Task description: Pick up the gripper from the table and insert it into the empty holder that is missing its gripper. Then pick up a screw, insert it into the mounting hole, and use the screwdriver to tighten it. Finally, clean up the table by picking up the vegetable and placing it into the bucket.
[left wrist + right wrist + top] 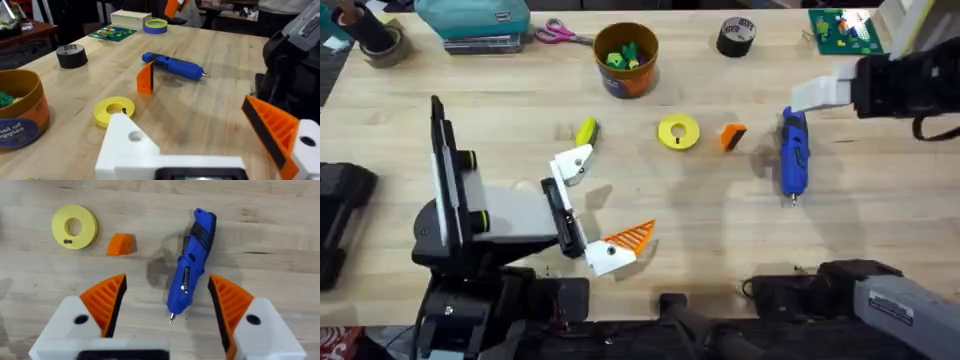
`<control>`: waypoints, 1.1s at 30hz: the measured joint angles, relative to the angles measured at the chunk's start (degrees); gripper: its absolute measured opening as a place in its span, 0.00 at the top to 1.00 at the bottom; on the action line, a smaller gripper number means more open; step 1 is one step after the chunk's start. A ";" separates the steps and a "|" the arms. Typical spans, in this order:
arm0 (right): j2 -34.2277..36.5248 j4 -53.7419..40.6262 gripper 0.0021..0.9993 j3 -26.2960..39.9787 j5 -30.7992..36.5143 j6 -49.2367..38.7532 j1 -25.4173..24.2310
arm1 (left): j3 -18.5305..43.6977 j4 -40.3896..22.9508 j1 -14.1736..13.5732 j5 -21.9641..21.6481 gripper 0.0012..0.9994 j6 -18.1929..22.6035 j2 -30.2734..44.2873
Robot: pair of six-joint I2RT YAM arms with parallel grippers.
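Orange-brown, the bucket [627, 60] stands at the upper middle of the overhead frame with green and yellow toy pieces inside. In the left wrist view its blue label [15, 134] reads in part "of" and "eggies"; the rest is cut off. The black tape roll [736, 37] has a pale label too small to read.

Lying loose on the wooden table [720, 215] near the frame's centre is a small orange wedge; the left wrist view shows it standing on edge [145, 78], just beside the yellow ring [678, 133] and a little apart from the screwdriver [793, 155]. That blue tool lies right of centre with its metal bit toward the lower edge. Both wrist views show a small dark screw [67, 242] resting on the ring.

Left of the ring lies the vegetable [586, 131], yellow with a green end.

At the lower middle of the overhead frame, the left gripper [590, 205] has fingers spread wide: one bare white holder [572, 164] and one carrying an orange ribbed pad [630, 237]. The right gripper [167, 305] hovers with its two padded fingers apart on either side of the screwdriver's bit end, not touching it.
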 joint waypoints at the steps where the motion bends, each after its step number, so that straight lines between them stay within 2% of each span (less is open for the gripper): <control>1: 0.00 0.00 0.00 0.00 0.00 0.00 0.00 | 0.00 -0.02 0.00 0.25 0.01 0.00 -0.01; 33: 0.02 0.01 0.00 0.00 0.00 0.02 0.00 | 0.00 -0.20 0.00 1.40 0.01 0.00 -0.02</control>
